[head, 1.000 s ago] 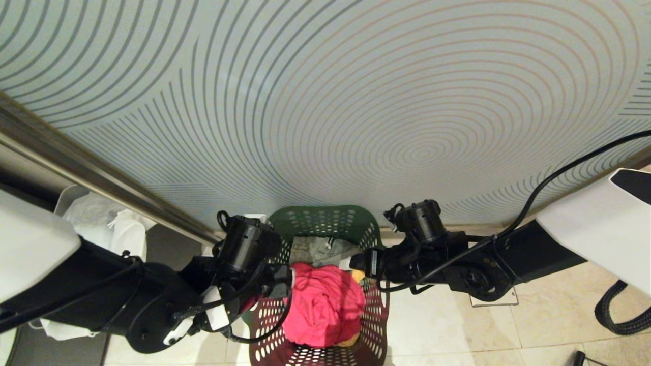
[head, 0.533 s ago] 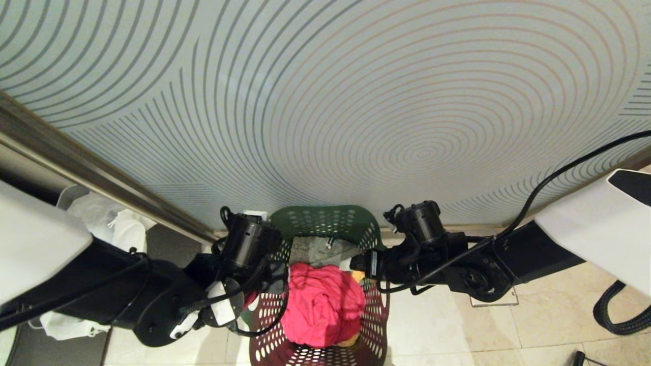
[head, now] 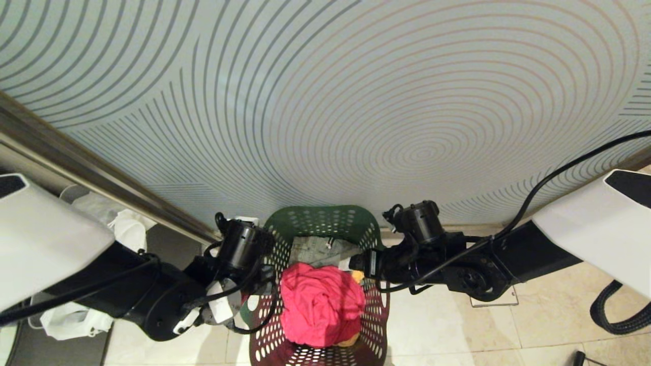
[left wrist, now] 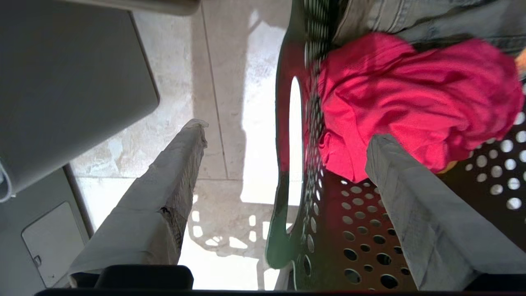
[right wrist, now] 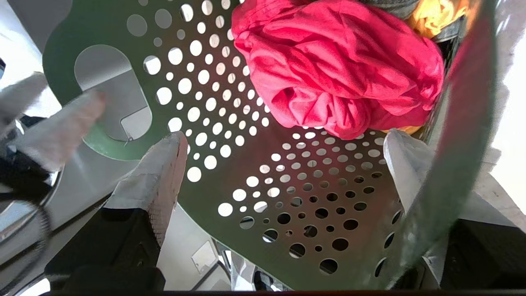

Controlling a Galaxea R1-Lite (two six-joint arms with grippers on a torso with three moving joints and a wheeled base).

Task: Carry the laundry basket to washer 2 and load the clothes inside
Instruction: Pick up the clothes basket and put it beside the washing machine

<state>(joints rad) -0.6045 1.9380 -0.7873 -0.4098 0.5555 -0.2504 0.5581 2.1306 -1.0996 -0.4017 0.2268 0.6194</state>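
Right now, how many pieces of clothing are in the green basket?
3, all inside the dark green perforated plastic laundry basket: a bright pink-red garment on top, a grey-green denim-like garment behind it toward the wall, and a small yellow-orange cloth peeking out beside it. More could be hidden underneath.

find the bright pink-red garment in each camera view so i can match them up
Head view: the bright pink-red garment lies low centre, inside the dark green perforated plastic laundry basket.
Left wrist view: upper right, beside the basket's slot handle.
Right wrist view: upper centre-right, against the perforated wall.
Shared landmark: the basket's perforated green wall, in all three.
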